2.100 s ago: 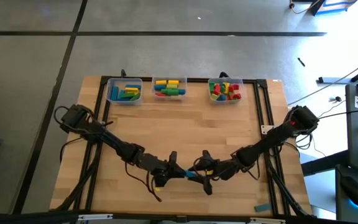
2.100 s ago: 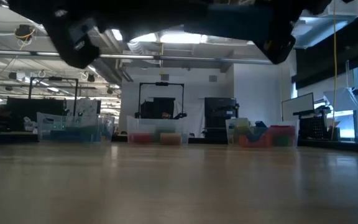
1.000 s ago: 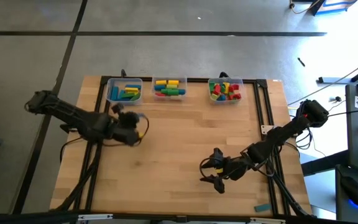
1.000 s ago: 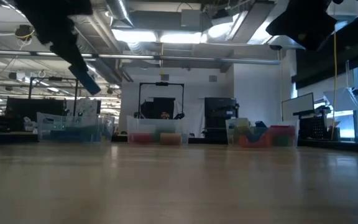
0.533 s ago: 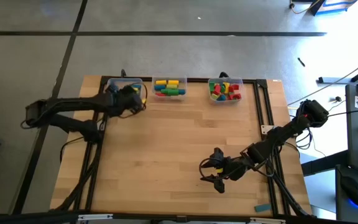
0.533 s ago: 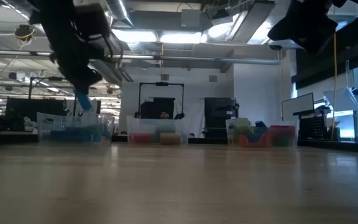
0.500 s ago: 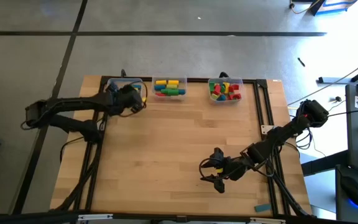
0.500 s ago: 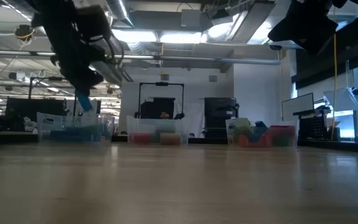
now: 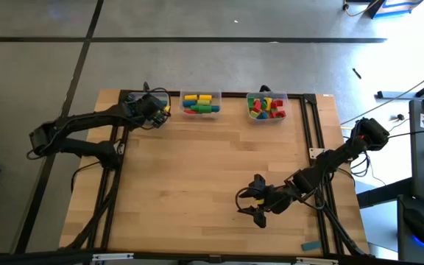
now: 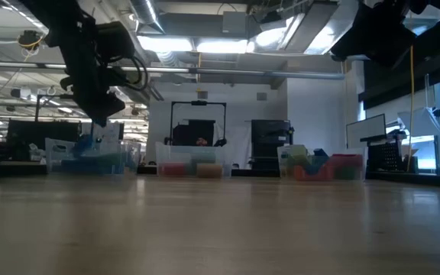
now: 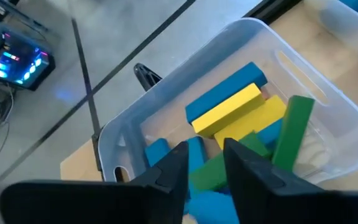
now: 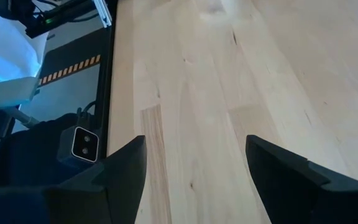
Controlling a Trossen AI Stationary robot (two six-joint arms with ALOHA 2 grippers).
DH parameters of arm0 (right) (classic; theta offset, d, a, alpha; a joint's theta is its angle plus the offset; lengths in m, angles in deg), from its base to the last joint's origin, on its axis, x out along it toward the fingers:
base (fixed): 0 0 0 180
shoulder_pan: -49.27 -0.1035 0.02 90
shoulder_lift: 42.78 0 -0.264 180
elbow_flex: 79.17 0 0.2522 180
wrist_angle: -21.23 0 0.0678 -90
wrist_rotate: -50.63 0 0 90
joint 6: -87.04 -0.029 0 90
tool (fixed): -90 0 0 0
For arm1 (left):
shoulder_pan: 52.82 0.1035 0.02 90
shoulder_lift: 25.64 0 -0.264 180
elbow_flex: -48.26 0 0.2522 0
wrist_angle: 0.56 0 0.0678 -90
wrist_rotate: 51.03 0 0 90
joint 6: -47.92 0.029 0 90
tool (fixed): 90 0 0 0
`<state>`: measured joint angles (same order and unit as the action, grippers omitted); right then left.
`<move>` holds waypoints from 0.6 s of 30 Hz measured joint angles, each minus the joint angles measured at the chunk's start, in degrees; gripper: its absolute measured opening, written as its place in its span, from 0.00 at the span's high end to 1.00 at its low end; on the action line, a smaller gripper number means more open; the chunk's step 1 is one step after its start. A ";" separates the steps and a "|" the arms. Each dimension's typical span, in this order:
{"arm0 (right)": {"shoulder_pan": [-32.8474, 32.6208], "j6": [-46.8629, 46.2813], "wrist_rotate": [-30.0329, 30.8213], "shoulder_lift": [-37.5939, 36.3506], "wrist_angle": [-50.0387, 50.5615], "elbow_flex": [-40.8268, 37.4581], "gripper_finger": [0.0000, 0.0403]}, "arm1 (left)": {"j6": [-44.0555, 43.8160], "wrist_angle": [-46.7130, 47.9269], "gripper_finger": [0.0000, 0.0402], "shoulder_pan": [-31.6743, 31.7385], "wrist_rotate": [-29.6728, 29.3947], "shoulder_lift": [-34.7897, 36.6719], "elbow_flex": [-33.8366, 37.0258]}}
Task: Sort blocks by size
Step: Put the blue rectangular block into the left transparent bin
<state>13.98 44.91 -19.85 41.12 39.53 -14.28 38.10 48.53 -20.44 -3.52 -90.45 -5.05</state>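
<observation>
The table (image 9: 219, 169) held three bins along its far edge, each for one size of blocks (image 9: 201, 103). The left gripper (image 9: 153, 110) hung over the left bin (image 11: 328, 106) of long bars, probably to drop one there; its jaws stood slightly parted, a blue block between them. The right gripper (image 9: 250, 204) waited, released, low over bare wood. No readable writing showed.

Blocks (image 9: 200, 104), sorted into three clear bins along the table's far edge.
- Left group (image 11: 241, 124): long bars, blue, yellow and green, lay piled crosswise, some tilted.
- Middle group: medium bars, yellow, green, blue and red, lay stacked flat.
- Right group (image 9: 266, 107): short pieces, mostly red with green and yellow, lay jumbled.
</observation>
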 joint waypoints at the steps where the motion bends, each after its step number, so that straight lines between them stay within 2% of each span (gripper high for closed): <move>1: 0.00 0.00 -0.01 0.01 0.19 0.00 0.34 | 0.02 0.01 0.75 0.06 0.16 0.00 0.00; 9: 0.00 0.08 -0.06 0.02 0.08 0.00 0.34 | 1.74 0.12 0.54 -0.67 1.07 0.50 0.00; 13: 0.01 0.37 -1.48 0.02 0.47 0.00 0.34 | 1.75 0.06 0.51 -3.84 1.94 3.16 -0.37; 18: 0.04 0.40 -1.46 0.02 1.46 0.00 0.34 | 1.69 -0.31 0.51 -11.09 2.79 8.15 -1.64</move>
<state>14.03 45.31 -21.31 41.14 40.99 -14.28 39.79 48.22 -31.53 -0.73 -82.31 -6.70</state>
